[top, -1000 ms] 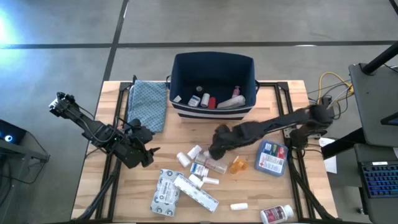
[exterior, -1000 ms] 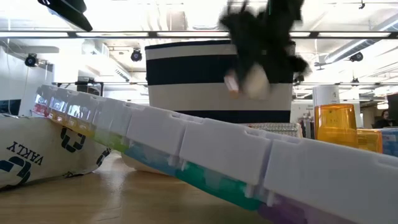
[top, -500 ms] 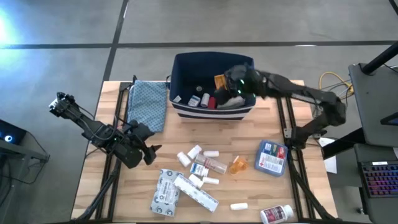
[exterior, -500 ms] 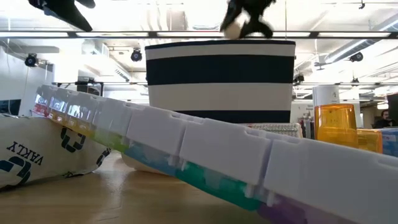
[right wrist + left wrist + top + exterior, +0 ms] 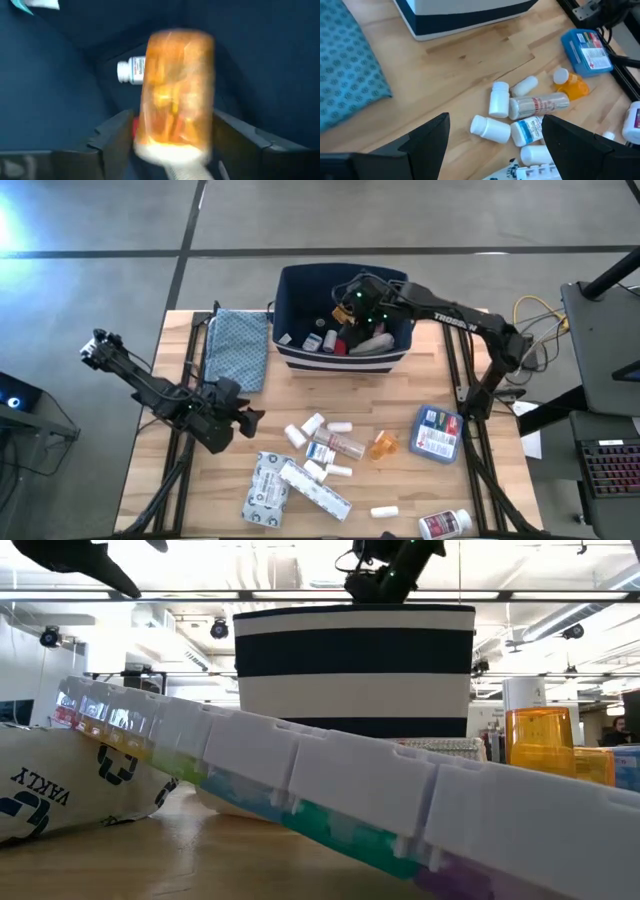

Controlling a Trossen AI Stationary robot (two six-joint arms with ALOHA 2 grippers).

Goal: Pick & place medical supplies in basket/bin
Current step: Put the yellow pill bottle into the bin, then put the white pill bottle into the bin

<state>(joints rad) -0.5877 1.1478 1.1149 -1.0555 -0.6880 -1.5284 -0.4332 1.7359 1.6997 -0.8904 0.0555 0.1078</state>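
Right end effector [image 5: 352,300], top centre of the high view, hangs over the bin [image 5: 295,350]; an orange vial [image 5: 176,90] sits between its parted fingers, grip unclear. Left end effector [image 5: 240,418] waits spread at lower left.

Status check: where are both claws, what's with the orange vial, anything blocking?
Right claw over the navy bin, orange vial blurred between its fingers. Left claw open, waiting near loose pill bottles. No obstruction seen.

High view looked straight down on the whole table [image 5: 400,420]. Low view sat at tabletop height, close behind a pill organizer and a soft packet, facing the striped bin [image 5: 350,665], which the high view shared. Left wrist view looked down at bottles; right wrist view faced into the bin, close.
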